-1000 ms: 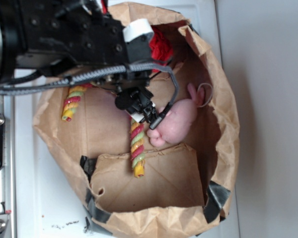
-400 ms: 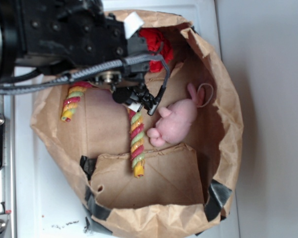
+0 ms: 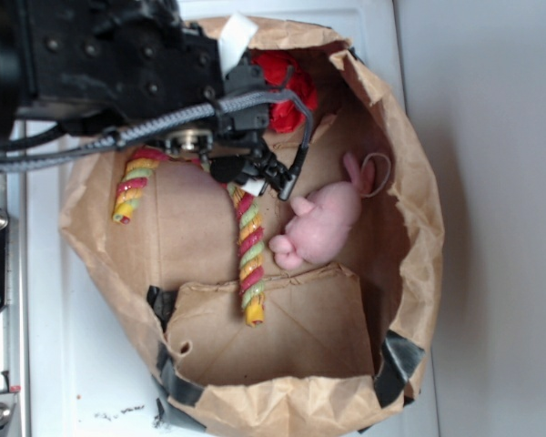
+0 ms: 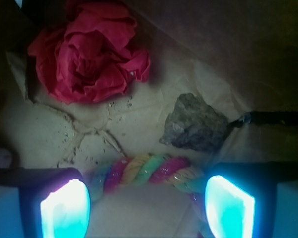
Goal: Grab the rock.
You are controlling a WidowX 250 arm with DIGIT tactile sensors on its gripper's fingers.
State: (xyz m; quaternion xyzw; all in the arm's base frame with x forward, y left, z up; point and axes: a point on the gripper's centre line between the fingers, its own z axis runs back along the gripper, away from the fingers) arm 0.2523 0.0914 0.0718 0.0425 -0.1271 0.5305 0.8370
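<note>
Wrist view: my gripper (image 4: 146,208) hangs with jaws apart and empty, low inside the paper bag (image 3: 409,182).

The striped rope toy (image 4: 149,171) lies between my pads (image 4: 64,210); the rock (image 4: 196,124) sits just beyond it, right of centre, so I judge I'm lining up. The red wad (image 4: 87,52) lies farther left.

Rock (image 4: 194,126): rough, pitted, matt grey-brown stone. Red wad (image 4: 87,49): crumpled, matt, cloth-like folds. Rope (image 4: 149,171): twisted, slightly glossy strands. Bag (image 3: 409,173): creased matt brown paper, taped at the corners. Bunny (image 3: 320,223): soft pink plush. My fingers (image 4: 64,210): smooth glowing pads in black housing.
</note>
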